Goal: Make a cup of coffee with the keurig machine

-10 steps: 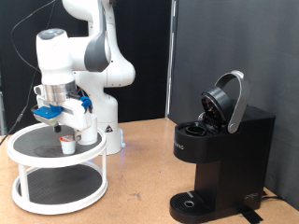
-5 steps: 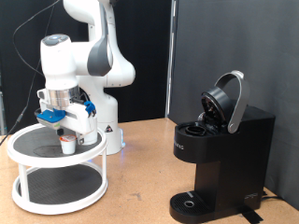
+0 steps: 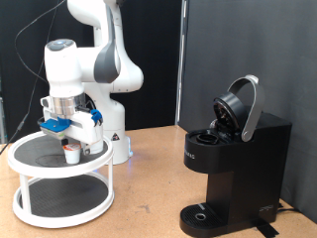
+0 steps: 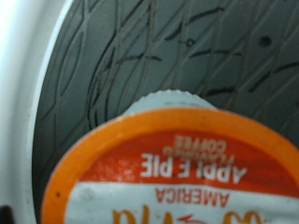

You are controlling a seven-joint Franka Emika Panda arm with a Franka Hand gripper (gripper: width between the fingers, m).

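A small white pod with an orange top [image 3: 71, 154] stands on the top tier of a white round rack [image 3: 22, 159] at the exterior view's left. My gripper [image 3: 71, 137] hangs just above the pod, its fingers [image 3: 92, 118] spread wide and the pod's top between them. In the wrist view the pod's orange lid [image 4: 187, 173] fills the lower half of the picture, close up; no fingers show there. The black keurig machine [image 3: 238, 164] stands at the exterior view's right with its top lid [image 3: 242, 104] raised. The cup is on the rack just right of the pod, partly hidden by the gripper.
The rack has a dark ribbed top surface [image 4: 140, 56] with a raised white rim [image 4: 23, 84] and a lower tier [image 3: 59, 203]. The robot's white base [image 3: 117, 134] stands behind the rack. A round drip tray [image 3: 203, 214] sits at the machine's foot.
The gripper has shifted slightly towards the exterior view's right over the pod, then held still. The pod and the machine have not moved.
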